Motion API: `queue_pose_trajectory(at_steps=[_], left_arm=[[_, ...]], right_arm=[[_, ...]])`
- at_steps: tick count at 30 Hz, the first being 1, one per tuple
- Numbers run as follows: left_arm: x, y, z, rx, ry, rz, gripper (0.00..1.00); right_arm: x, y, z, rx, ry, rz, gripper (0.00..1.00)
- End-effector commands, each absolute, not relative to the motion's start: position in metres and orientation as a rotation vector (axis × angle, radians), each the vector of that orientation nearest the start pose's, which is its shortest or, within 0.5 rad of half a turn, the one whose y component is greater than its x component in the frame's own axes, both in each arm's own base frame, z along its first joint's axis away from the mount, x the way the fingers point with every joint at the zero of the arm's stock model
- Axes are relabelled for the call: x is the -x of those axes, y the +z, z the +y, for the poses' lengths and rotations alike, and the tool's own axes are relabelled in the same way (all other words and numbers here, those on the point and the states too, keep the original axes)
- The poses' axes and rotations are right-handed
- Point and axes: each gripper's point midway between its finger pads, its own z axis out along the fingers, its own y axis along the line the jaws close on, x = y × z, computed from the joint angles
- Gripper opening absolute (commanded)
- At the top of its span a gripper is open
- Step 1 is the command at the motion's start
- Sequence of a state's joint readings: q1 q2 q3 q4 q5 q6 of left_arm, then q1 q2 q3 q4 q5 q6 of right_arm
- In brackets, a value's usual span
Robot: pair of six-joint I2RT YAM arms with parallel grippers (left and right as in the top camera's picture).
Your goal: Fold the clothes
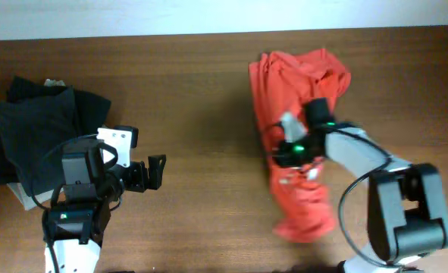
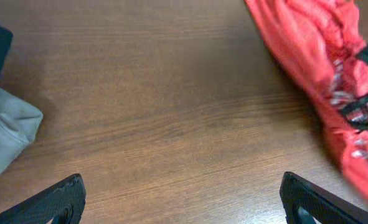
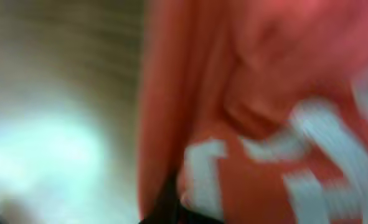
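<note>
The red-orange T-shirt [image 1: 296, 114] lies crumpled in a long strip on the right half of the wooden table, its white print partly showing. It also shows in the left wrist view [image 2: 308, 37] and covers the middle and right of the blurred right wrist view [image 3: 258, 93]. My right gripper [image 1: 290, 144] is down on the middle of the shirt. Its dark finger sits at the bottom edge of the right wrist view [image 3: 177, 208] with fabric bunched against it, so it looks shut on the shirt. My left gripper [image 1: 157, 171] is open and empty over bare wood [image 2: 184, 205], well left of the shirt.
A pile of black folded garments [image 1: 42, 129] lies at the far left, with a pale garment under it [image 1: 23, 197], whose corner shows in the left wrist view [image 2: 6, 134]. The table's far edge [image 1: 133, 36] runs along the top.
</note>
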State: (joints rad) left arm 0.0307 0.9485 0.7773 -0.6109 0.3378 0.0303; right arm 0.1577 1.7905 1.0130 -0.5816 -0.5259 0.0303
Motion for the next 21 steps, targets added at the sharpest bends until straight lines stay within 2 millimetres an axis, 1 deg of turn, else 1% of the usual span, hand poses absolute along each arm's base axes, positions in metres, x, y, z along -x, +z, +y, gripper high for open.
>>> queue_pose_trajectory(at_steps=[1,2,3,4,5,6,7,8,9,11,13,14,15,16,19,20,21], left_arm=[[-0.291,0.188,-0.049,-0.179,-0.371,2.288,0.99],[-0.291,0.188,-0.049,-0.179,-0.371,2.288,0.99],[-0.291,0.188,-0.049,-0.180,-0.372,2.288,0.99],[-0.291,0.188,-0.049,-0.180,-0.373,2.289,0.99],[-0.290,0.188,-0.051,-0.184,-0.385,2.290,0.99],[-0.288,0.188,-0.055,-0.195,-0.415,2.291,0.99],[-0.287,0.188,-0.060,-0.209,-0.448,2.288,0.99],[-0.284,0.191,-0.068,-0.236,-0.512,2.276,0.99],[-0.284,0.191,-0.073,-0.235,-0.552,2.276,0.99],[-0.281,0.180,-0.078,-0.134,-0.634,2.346,0.99],[-0.275,0.168,-0.099,-0.161,-0.748,2.402,0.99],[-0.271,0.157,-0.111,-0.152,-0.815,2.461,0.99],[-0.265,0.143,-0.121,-0.133,-0.856,2.537,0.99],[-0.255,0.123,-0.135,-0.120,-0.900,2.649,0.99],[-0.234,0.079,-0.164,-0.111,-0.953,2.876,0.99],[-0.222,0.052,-0.176,-0.062,-0.956,3.007,0.99],[-0.217,0.042,-0.180,-0.039,-0.953,3.057,0.99]], right_arm=[[-0.350,0.096,0.233,0.616,0.891,2.630,0.09],[-0.357,0.114,0.248,0.665,0.858,2.580,0.18],[-0.369,0.134,0.255,0.683,0.787,2.537,0.27],[-0.384,0.154,0.250,0.663,0.679,2.518,0.30],[-0.395,0.167,0.237,0.623,0.574,2.526,0.56],[-0.401,0.174,0.223,0.585,0.503,2.544,0.65],[-0.404,0.177,0.208,0.547,0.445,2.573,0.69],[-0.406,0.173,0.180,0.478,0.347,2.631,0.69],[-0.406,0.167,0.153,0.411,0.272,2.685,0.69],[-0.402,0.159,0.106,0.277,0.182,2.775,0.68],[-0.400,0.156,0.073,0.167,0.156,2.820,0.68],[-0.398,0.154,0.050,0.085,0.143,2.847,0.68],[-0.395,0.152,0.032,0.021,0.133,2.867,0.68],[-0.390,0.151,0.011,-0.058,0.123,2.890,0.68],[-0.380,0.149,-0.021,-0.182,0.111,2.919,0.70],[-0.377,0.148,-0.030,-0.218,0.108,2.927,0.70],[-0.376,0.148,-0.034,-0.235,0.107,2.931,0.70]])
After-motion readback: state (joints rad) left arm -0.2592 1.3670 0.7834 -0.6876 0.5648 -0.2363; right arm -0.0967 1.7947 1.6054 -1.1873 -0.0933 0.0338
